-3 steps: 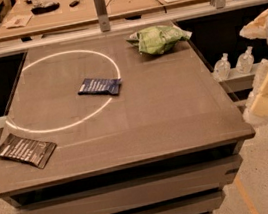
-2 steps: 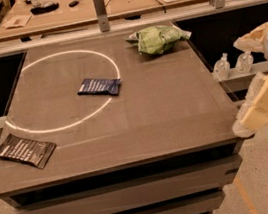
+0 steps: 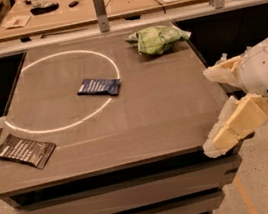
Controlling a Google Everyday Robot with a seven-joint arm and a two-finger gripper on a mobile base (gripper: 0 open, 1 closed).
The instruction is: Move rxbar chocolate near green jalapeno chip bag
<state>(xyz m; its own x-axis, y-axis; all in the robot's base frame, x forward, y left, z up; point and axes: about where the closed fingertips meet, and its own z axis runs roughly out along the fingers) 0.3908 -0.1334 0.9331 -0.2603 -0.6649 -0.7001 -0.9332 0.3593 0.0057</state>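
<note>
Gripper [image 3: 210, 111] spread, empty, over table's right edge; blue wrapper [image 3: 99, 86] between rxbar chocolate [image 3: 24, 150], chip bag [image 3: 158, 39].

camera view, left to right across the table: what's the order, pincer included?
rxbar chocolate, front-left corner → dark blue bar wrapper → green jalapeno chip bag, at the back → pincer, open, over the table's right edge.

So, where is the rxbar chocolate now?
In the camera view, the rxbar chocolate lies at the table's near-left corner, outside the white circle; the hand hangs over the right edge.
</note>
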